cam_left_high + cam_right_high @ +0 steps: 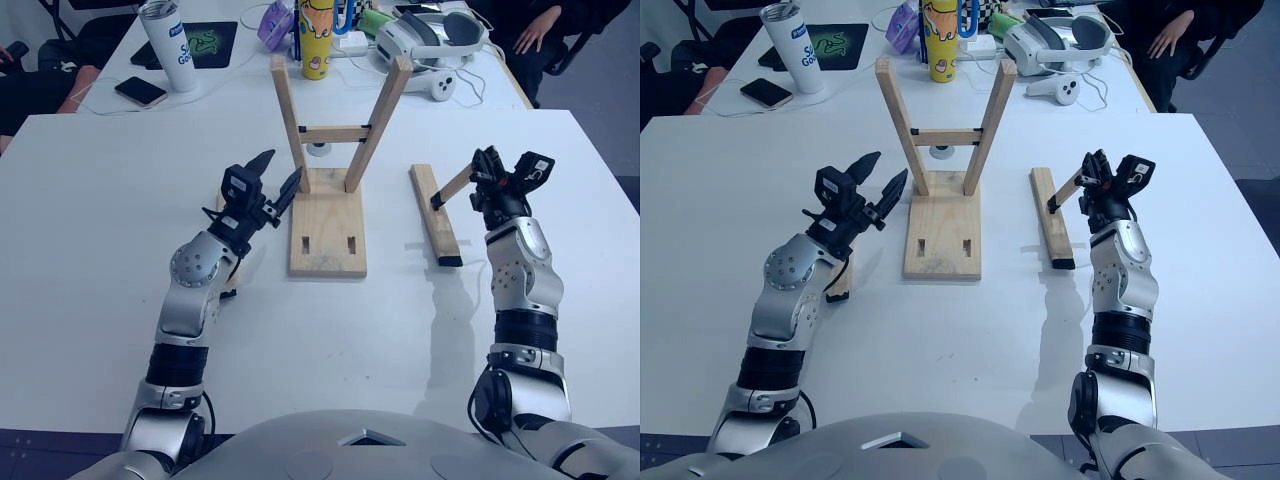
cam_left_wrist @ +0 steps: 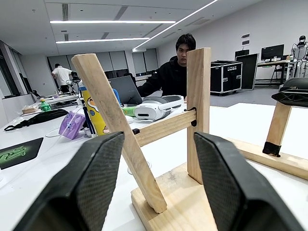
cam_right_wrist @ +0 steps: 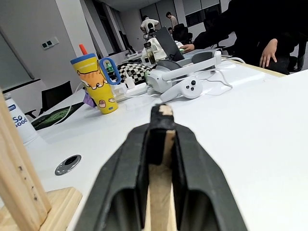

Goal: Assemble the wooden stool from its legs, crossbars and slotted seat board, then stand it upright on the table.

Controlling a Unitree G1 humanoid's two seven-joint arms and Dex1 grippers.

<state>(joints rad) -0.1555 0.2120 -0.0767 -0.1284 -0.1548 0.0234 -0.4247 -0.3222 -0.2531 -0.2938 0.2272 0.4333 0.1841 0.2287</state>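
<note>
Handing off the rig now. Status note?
Left claw: open, beside the flat slotted wooden seat board.
Right claw: shut on a short wooden crossbar that ends at a loose wooden leg lying right of the board.
Done: two long wooden legs, linked by a second crossbar, stand in the board's far end.
To do: fill the two empty near slots, then stand it upright. Another wooden piece lies partly hidden under the left arm.

There is one slotted seat board (image 1: 328,240) on one table (image 1: 100,250). Three legs show plainly: one upright leg (image 1: 290,125), a second upright leg (image 1: 378,125) and one lying leg (image 1: 435,215). A fourth wooden piece (image 1: 838,283) is half hidden. There are two crossbars, the joining crossbar (image 1: 335,133) and the gripped crossbar (image 1: 455,186), and two tools, the left tool (image 1: 285,163) and the right tool (image 1: 480,168). Behind stand one tumbler (image 1: 168,50) and one yellow cup (image 1: 316,45).
</note>
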